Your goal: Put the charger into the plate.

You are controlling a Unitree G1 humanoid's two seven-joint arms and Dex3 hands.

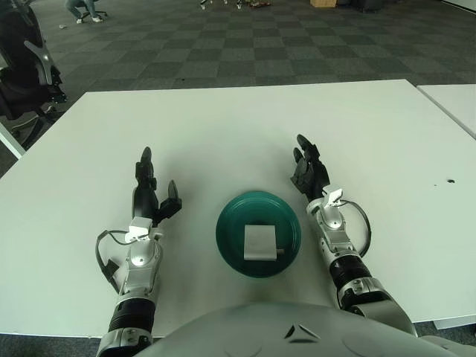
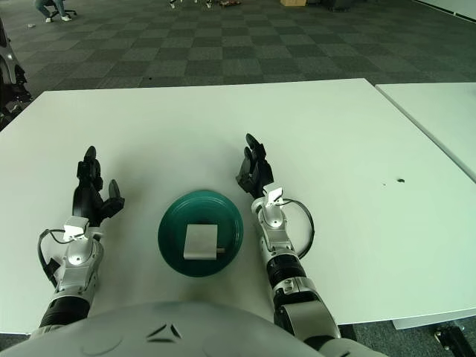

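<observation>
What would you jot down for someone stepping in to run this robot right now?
Left hand: open, holding nothing, left of the plate.
Right hand: open, holding nothing, just right of the plate and slightly beyond it.
Charger: white block lying inside the green plate, near the table's front edge.
Done: charger is in the plate.
Left: nothing appears to remain; both hands are clear of the plate.

The robot's torso (image 1: 297, 331) is covering the middle of the table's near edge (image 1: 67, 316). The black chair (image 1: 26, 67) is being cut off by the left border. The second table (image 1: 454, 100) is running out at the right border. A dark speck (image 1: 449, 179) is remaining too small to identify.
</observation>
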